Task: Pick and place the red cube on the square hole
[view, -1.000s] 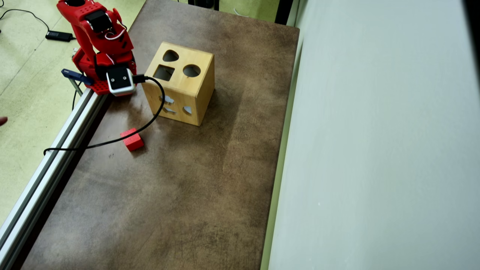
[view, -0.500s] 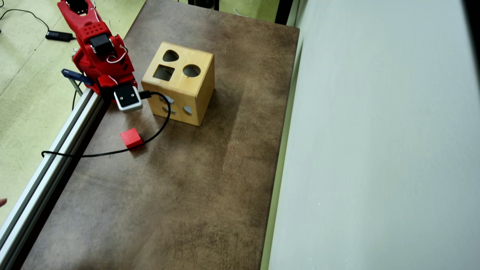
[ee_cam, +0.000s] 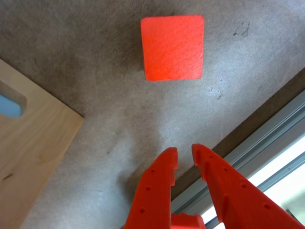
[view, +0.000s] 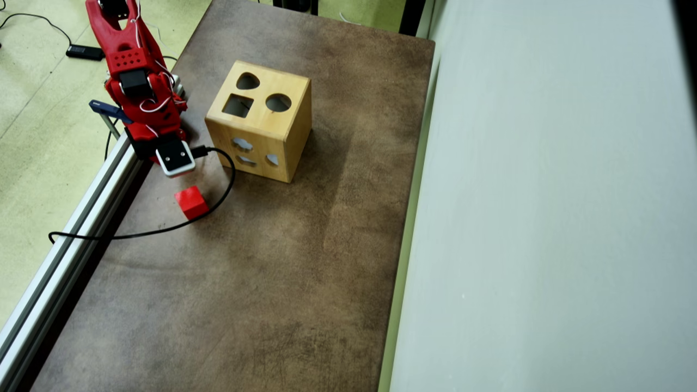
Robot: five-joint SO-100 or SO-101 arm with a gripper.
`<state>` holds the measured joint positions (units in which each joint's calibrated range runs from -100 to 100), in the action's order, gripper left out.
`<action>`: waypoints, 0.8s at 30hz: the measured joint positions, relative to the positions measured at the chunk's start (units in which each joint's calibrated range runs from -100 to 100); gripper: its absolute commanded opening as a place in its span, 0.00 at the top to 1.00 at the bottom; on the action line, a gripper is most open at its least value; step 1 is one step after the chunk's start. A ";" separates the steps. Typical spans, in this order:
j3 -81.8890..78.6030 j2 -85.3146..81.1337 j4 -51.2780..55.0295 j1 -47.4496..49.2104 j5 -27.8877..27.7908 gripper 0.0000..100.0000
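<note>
While looking straight down from overhead, takes in a mottled brown table (view: pixel 283 272) across the middle of the frame, bordered along the right by a broad pale grey panel (view: pixel 544 218). Runs an aluminium rail (view: pixel 65 256) diagonally down the table's left edge, from centre left to the lower left corner.

Places a light wooden box (view: pixel 283 122) in the upper centre of the overhead frame, upright on the table. Shows three cutouts in the box's top face: the square hole (view: pixel 238 105) at lower left, dark and unfilled, a round cutout (view: pixel 278 102) to its right and a heart-like cutout (view: pixel 248 81) above it.

Sets the red arm (view: pixel 136 87) in the upper left corner, reaching down-frame to a white camera module (view: pixel 175 158) that hides the fingers from above. Trails a black cable (view: pixel 218 196) from that module, curving past the block and off over the rail.

Finds the red cube (view: pixel 191 202) flat on the table just below the module, apart from the box and to its lower left.

Seen from the wrist: the red cube (ee_cam: pixel 172 47) at top centre, one box corner at left, and the gripper (ee_cam: pixel 185 155) at bottom centre, nearly closed with only a narrow slit between its tips, grasping nothing and well short of the cube.
</note>
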<state>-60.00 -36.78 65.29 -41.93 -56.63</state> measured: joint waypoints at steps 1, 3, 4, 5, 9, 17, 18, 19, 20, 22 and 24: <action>0.00 0.00 -0.16 0.00 0.15 0.94; 0.00 0.00 -0.08 0.00 0.39 0.94; 0.00 0.00 -0.08 0.00 0.44 0.94; 0.00 0.00 -0.08 0.00 0.44 0.94; 0.00 0.00 -0.08 0.00 0.63 0.94; 0.54 0.00 -0.32 0.00 6.54 0.94; 1.08 0.00 -0.24 0.00 7.23 0.94; 1.72 0.00 -0.24 0.00 7.72 0.94; 2.26 0.00 -0.24 0.00 8.01 0.93; 2.71 0.00 -0.24 0.00 8.21 0.88; 2.71 0.00 -0.24 0.00 8.35 0.81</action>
<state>-57.29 -36.78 65.05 -41.93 -48.28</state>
